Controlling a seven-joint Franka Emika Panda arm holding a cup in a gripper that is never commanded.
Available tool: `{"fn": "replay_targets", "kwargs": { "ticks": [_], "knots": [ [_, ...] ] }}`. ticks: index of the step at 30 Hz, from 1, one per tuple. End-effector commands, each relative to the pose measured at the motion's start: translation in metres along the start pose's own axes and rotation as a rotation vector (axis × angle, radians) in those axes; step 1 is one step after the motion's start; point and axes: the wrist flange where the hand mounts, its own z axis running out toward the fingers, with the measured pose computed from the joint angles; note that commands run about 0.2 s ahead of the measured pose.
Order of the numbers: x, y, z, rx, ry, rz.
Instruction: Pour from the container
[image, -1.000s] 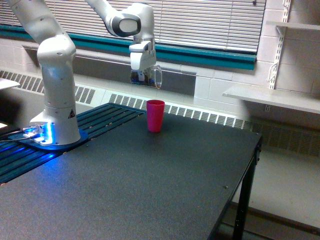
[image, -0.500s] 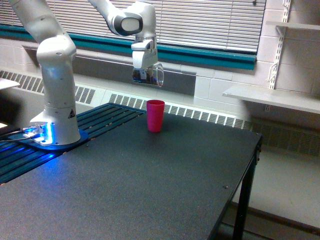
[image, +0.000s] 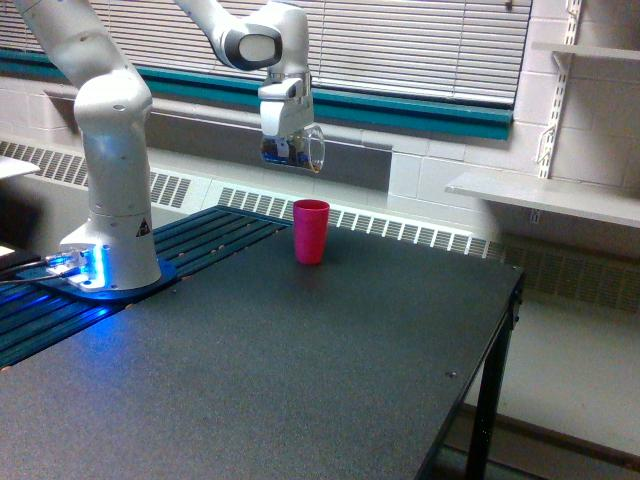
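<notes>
You have the small clear plastic cup with dark grains inside held high in the air by the white arm's gripper, above the tall opaque pink cup and slightly toward the exterior view's left of it. The jaws are closed on the clear cup, which is tipped on its side. I judge this cup light and thin-walled, easy to crush or to slip, so the hold should be on its middle wall, gently. On the dark table you have one pink cup; one clear cup, one arm.
</notes>
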Motion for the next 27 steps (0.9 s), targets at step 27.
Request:
{"fn": "replay_targets", "kwargs": {
  "ticks": [27],
  "knots": [
    [-0.001,0.029,0.033,-0.052,-0.054,0.097]
  ]
}}
